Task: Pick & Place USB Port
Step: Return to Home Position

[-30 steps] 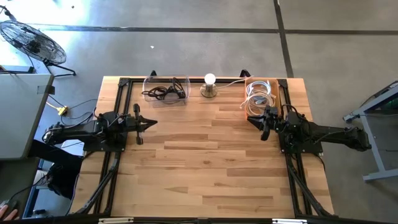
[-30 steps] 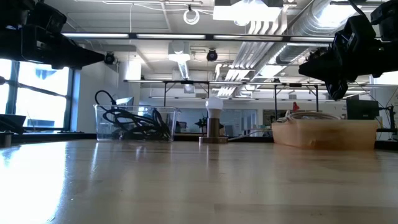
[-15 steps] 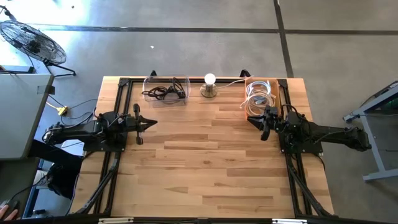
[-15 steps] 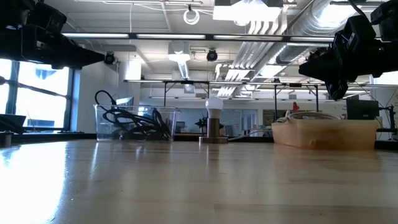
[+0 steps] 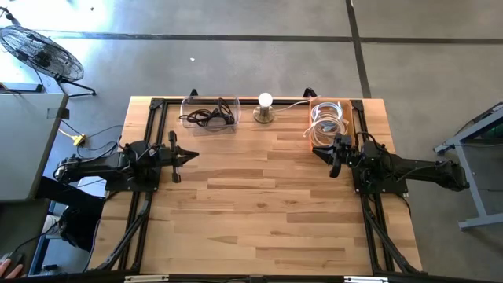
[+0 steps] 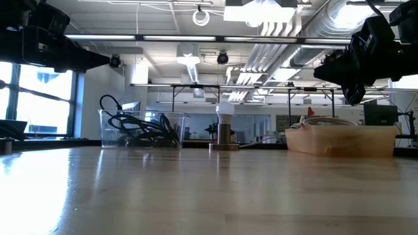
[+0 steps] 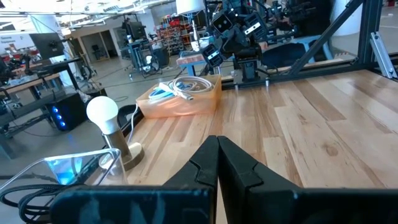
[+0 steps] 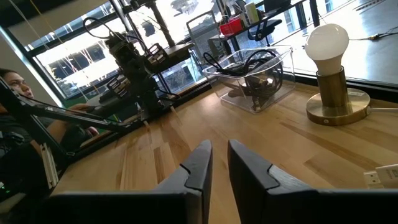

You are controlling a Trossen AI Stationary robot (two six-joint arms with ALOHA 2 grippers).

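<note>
While the return to the rest pose is running, both arms are hanging drawn back at opposite ends of the bench (image 5: 259,204), clear of its surface. The left hand (image 7: 217,146) is pointing inward with its fingers pressed together and holding nothing. The right hand (image 8: 219,148) is facing it from the other end, its fingers standing narrowly parted, also holding nothing.

In my judgement, little is remaining of this step. To finish it well, each arm should be settling without drifting toward the far edge, above all the right one, which is waiting near the orange bin (image 6: 339,140). The hands should be staying above the wood, and nothing should be getting dragged out of either container.

At the far edge, the transparent bin (image 6: 184,134) is standing on the left side, and the black USB cable (image 5: 211,118) is lying inside it as a dark tangle. The lamp (image 5: 265,110) is standing upright between the containers. The orange bin is holding coiled white cables (image 5: 326,122).

Count: two arms, two hands, two bins, one lamp. The number of separate leads in each bin cannot be determined, since they are lying coiled together.

Beyond the bench, a person (image 8: 15,87) is sitting behind the left arm.
</note>
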